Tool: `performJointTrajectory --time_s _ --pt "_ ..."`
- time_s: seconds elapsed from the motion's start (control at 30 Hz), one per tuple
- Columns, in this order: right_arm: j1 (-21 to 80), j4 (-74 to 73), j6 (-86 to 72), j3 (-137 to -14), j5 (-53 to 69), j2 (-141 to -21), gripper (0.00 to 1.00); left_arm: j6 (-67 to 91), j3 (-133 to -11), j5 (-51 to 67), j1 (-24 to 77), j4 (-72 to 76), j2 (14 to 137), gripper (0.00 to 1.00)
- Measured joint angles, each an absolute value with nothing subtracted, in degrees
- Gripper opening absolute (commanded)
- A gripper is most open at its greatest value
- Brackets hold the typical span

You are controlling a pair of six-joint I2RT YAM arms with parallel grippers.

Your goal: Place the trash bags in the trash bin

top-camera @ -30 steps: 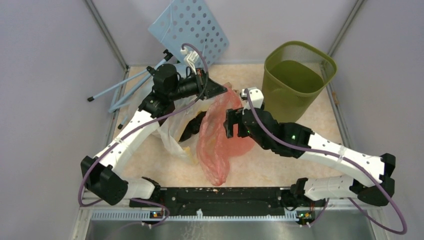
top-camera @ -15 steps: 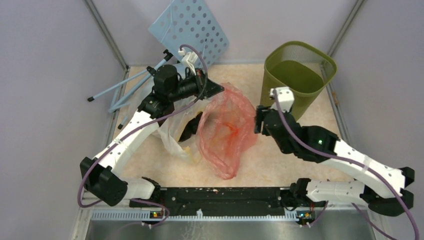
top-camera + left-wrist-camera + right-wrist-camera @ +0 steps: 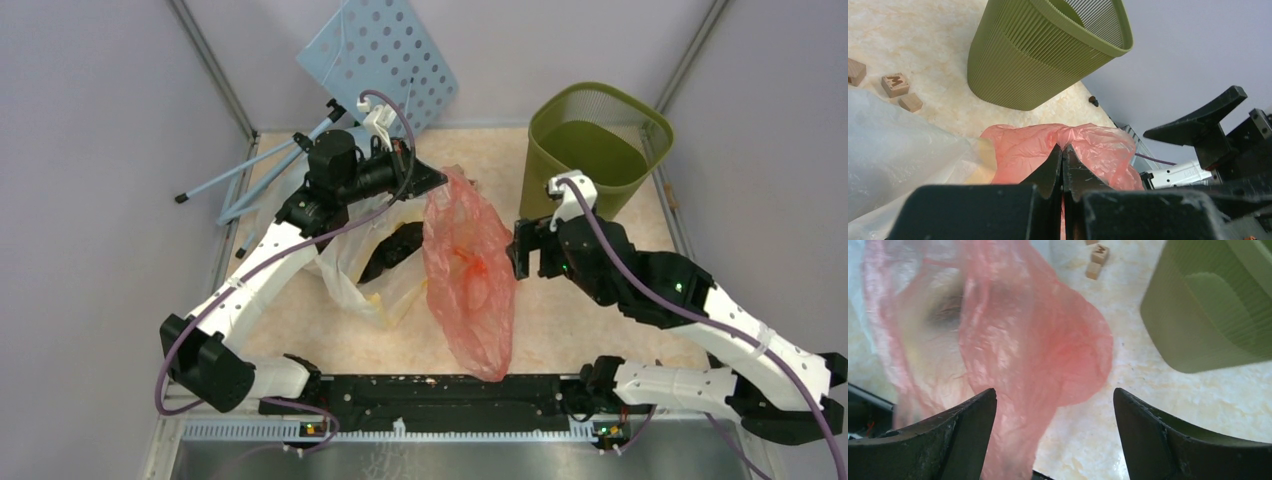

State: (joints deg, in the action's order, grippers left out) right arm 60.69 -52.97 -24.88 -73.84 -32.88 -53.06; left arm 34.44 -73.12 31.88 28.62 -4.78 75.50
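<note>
The red-pink trash bag hangs in mid-table from my left gripper, which is shut on its top edge; the pinch shows in the left wrist view. The bag droops down to the near edge. My right gripper is open and empty just right of the bag, its jaws wide apart in the right wrist view. The olive-green trash bin stands upright at the back right, also seen in the left wrist view and the right wrist view.
A larger clear bag with pale-yellow rim lies left of the red bag. A light-blue perforated board with blue legs leans at the back left. Small wooden blocks lie on the table near the bin.
My right gripper has drawn back to the right. The bag's mouth has closed and it now hangs long and narrow from the left gripper.
</note>
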Motion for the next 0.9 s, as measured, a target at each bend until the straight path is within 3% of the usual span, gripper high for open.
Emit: performJointTrajectory --time_s 0.3,0.67,0.77,0.9 --pt "66.00 -52.10 -23.59 -76.47 -31.86 -68.64 0.84 34.59 -72.62 31.40 28.62 -4.84 75.53 0.00" --pt "66.00 -60.97 -25.76 -75.85 -44.14 -62.76 0.76 34.22 -72.62 30.30 28.60 -5.63 75.53 0.00" --pt "66.00 -63.79 -26.48 -75.88 -47.18 -61.98 0.71 33.87 -72.62 30.11 28.60 -6.35 75.53 0.00" --pt "66.00 -65.32 -26.79 -75.88 -48.60 -61.80 0.57 33.26 -72.62 29.74 28.60 -7.38 75.55 0.00"
